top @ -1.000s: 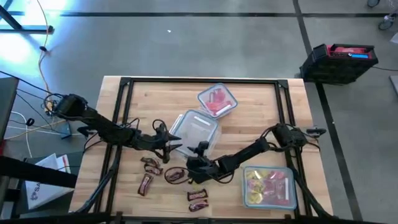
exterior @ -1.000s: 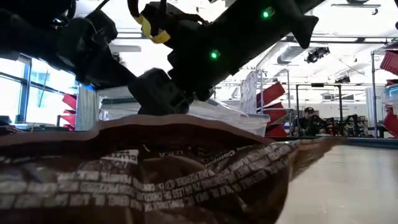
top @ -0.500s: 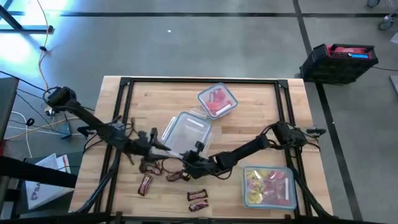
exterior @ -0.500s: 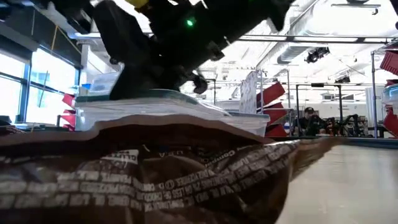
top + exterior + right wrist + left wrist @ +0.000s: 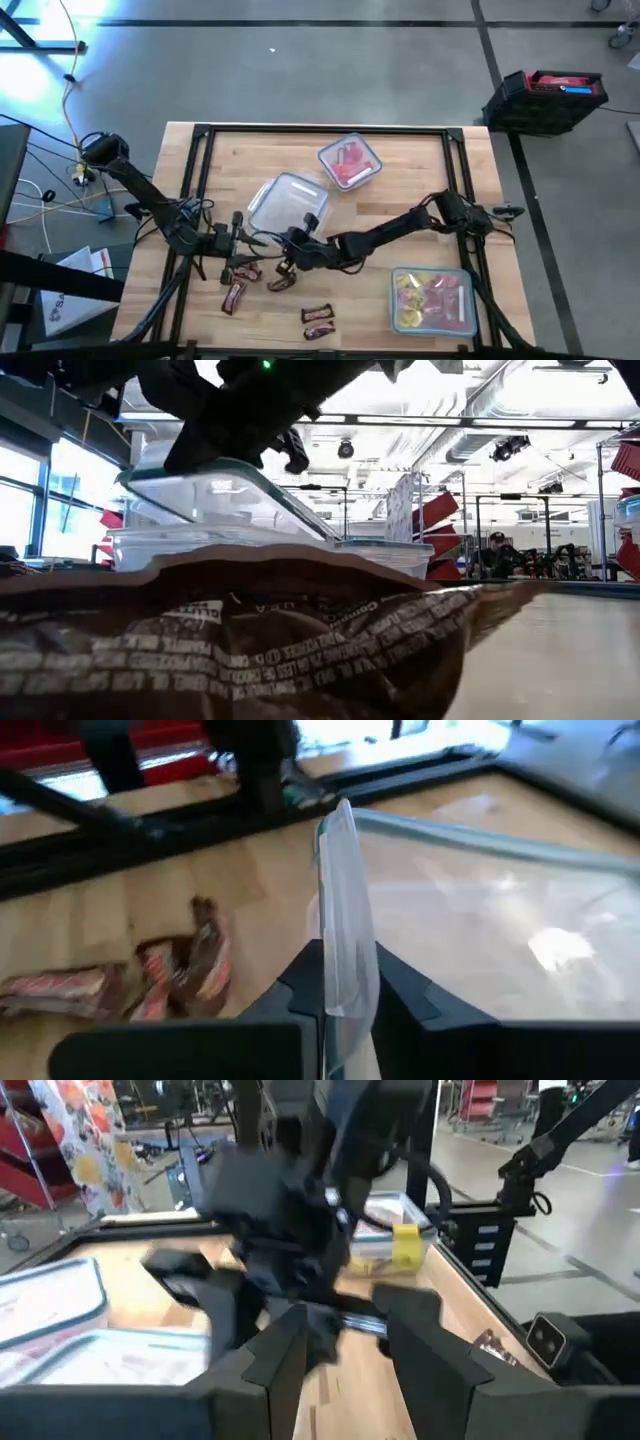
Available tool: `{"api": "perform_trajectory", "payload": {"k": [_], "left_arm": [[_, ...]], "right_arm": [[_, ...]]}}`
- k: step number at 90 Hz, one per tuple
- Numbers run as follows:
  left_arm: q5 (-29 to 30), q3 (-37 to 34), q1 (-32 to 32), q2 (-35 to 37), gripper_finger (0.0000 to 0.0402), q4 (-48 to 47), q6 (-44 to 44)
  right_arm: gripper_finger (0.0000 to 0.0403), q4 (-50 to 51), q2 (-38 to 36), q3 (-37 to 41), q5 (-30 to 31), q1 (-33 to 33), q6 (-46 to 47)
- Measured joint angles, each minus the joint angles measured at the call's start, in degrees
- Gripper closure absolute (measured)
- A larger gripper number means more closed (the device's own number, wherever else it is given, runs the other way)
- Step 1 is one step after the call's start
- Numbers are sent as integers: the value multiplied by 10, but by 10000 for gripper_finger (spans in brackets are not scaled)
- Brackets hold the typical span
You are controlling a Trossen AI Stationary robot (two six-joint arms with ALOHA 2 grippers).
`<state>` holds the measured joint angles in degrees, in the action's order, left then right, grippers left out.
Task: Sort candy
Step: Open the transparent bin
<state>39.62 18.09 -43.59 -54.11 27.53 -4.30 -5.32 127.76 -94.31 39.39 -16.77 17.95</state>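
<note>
Your wooden slatted worktop (image 5: 420,170) carries it all, operator. Mid-worktop sits the clear rectangular plastic container (image 5: 288,203); your right gripper (image 5: 291,251) has its jaws closed on the clear thin plastic lid edge (image 5: 342,910), which stands tilted up. Your left gripper (image 5: 238,242) sits just beside it, jaws parted and empty. The dark brown mini bars (image 5: 236,294) lie scattered by the near edge. Red packets sit in the square far container (image 5: 349,161), yellow ones in the near-right container (image 5: 432,300).
</note>
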Motion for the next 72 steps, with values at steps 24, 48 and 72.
{"api": "perform_trajectory", "payload": {"k": [24, 48, 72], "left_arm": [[-23, 0, 0, 0, 275, 29, 10], [-30, 0, 0, 0, 275, 37, 19], [-30, 0, 0, 0, 275, 36, 19]], "right_arm": [[384, 32, -28, -42, 83, 1, -51], [385, 204, -69, -111, 209, 14, -98], [386, 403, -137, -94, 210, 59, 46]]}}
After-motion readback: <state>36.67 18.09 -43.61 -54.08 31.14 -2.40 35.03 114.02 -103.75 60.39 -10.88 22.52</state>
